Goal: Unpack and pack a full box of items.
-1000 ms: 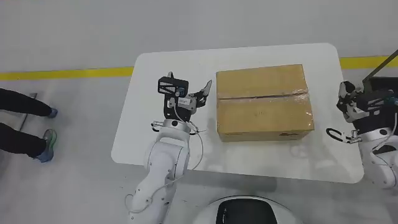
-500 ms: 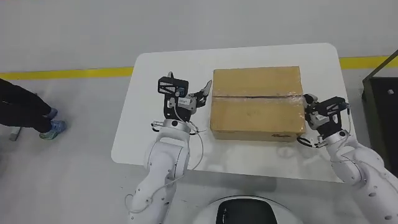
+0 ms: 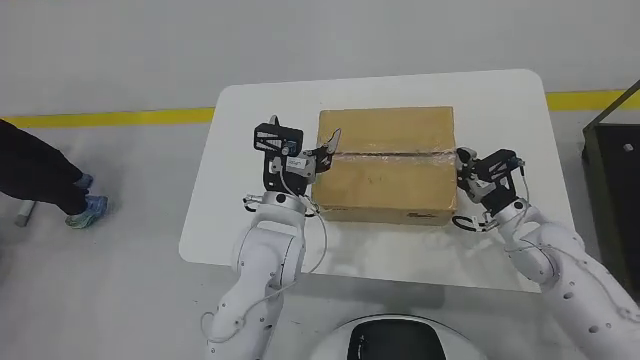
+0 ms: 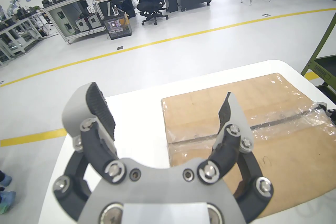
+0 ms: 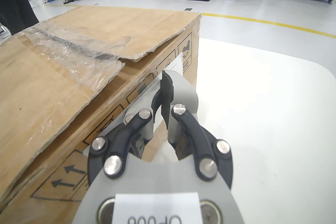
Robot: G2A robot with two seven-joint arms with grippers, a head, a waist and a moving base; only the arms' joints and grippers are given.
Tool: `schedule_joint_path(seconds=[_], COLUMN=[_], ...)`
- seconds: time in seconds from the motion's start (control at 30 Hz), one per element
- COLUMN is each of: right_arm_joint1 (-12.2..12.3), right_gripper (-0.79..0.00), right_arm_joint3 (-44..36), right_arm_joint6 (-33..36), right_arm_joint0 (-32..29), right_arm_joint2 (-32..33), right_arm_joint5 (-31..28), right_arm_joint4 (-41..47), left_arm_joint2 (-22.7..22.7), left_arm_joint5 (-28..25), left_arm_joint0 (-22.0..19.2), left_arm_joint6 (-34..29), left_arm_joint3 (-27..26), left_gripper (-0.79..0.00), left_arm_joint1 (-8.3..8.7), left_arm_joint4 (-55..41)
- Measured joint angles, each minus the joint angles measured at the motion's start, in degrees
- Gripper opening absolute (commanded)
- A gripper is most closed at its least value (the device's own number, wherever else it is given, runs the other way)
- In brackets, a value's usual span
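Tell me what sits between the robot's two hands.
The cardboard box, in the top view: the open left hand at one end, the shut right hand at the other.

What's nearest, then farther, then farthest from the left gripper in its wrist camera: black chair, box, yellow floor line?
1. The box, on the table beside the left gripper.
2. The yellow floor line, past the table.
3. The black chair, beyond that line.

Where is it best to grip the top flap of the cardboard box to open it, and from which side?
Likely the far flap's ragged corner at the box's right end, by the seam: it rides above the near flap, leaving a finger gap. Come from that end, where the shut right gripper is.
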Motion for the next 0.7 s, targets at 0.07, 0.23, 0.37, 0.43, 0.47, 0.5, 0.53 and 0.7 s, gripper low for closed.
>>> schedule_joint_path(seconds=[0.07, 0.23, 0.37, 0.43, 0.47, 0.5, 0.53, 0.7], right_arm_joint1=[-0.13, -0.24, -0.09, 0.05, 0.12, 0.20, 0.31, 0.88], right_gripper=[-0.785, -0.785, -0.785, -0.785, -0.785, -0.785, -0.785, -0.785], right_arm_joint3=[0.46, 0.82, 0.09, -0.77, -1.19, -1.62, -2.34, -6.32], right_arm_joint6=[0.02, -0.11, -0.17, -0.18, -0.30, -0.43, -0.63, -1.16], right_arm_joint0=[0.83, 1.43, 0.35, -0.99, -1.66, -2.37, -3.42, -8.14], right_arm_joint2=[-0.60, -0.63, 1.05, 2.42, 3.09, 3.81, 4.84, 9.92], right_arm_joint5=[-1.12, -2.74, -2.41, -1.85, -1.73, -1.62, -1.44, -0.79], right_arm_joint4=[-0.19, -0.16, 0.52, 1.09, 1.41, 1.69, 2.08, 3.01], left_arm_joint2=[0.67, 3.94, 6.98, 7.62, 7.62, 7.59, 7.56, 7.55], left_arm_joint5=[-1.48, -8.58, -15.55, -15.92, -15.85, -15.79, -15.76, -15.76], left_arm_joint0=[0.33, 0.26, -1.14, -1.42, -1.43, -1.42, -1.41, -1.40], left_arm_joint6=[0.84, 1.49, 1.65, 1.43, 1.40, 1.39, 1.39, 1.40], left_arm_joint3=[-0.98, -2.51, -2.09, -1.67, -1.65, -1.66, -1.67, -1.69], left_gripper=[0.000, 0.000, 0.000, 0.000, 0.000, 0.000, 0.000, 0.000], left_arm_joint1=[-0.02, -0.08, 0.00, -0.05, -0.06, -0.06, -0.06, -0.06], left_arm_joint4=[0.00, -0.57, 2.56, 3.49, 3.48, 3.43, 3.37, 3.35])
